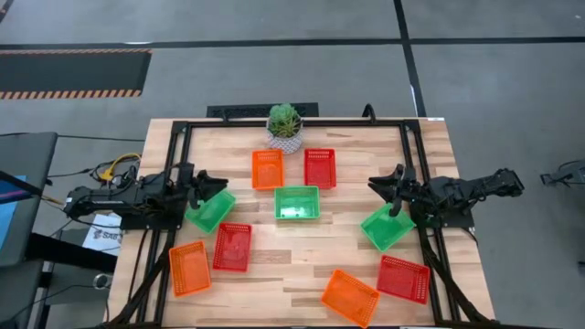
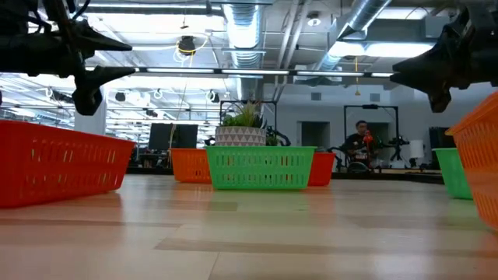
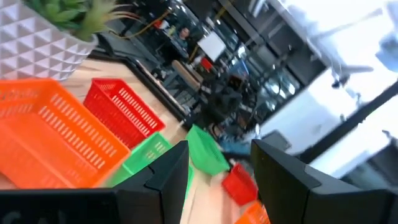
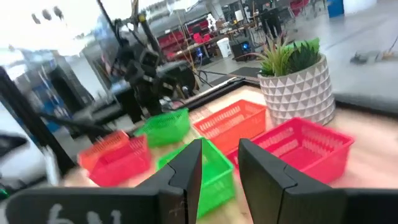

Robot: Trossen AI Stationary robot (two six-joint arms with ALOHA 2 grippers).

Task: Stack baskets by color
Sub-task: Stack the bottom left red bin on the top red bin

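The baskets lie apart on the wooden table, open side up. Orange baskets sit at far centre, near left and near centre. Red ones sit at far centre, left of centre and near right. Green ones sit in the middle, at the left and at the right. My left gripper hangs open above the left green basket, pointing level. My right gripper hangs open above the right green basket. Neither holds anything.
A small green plant in a white pot stands at the table's far edge, behind the orange and red baskets. A black frame borders the table. Bare wood shows between the middle green basket and the near baskets. A person is far off in the room.
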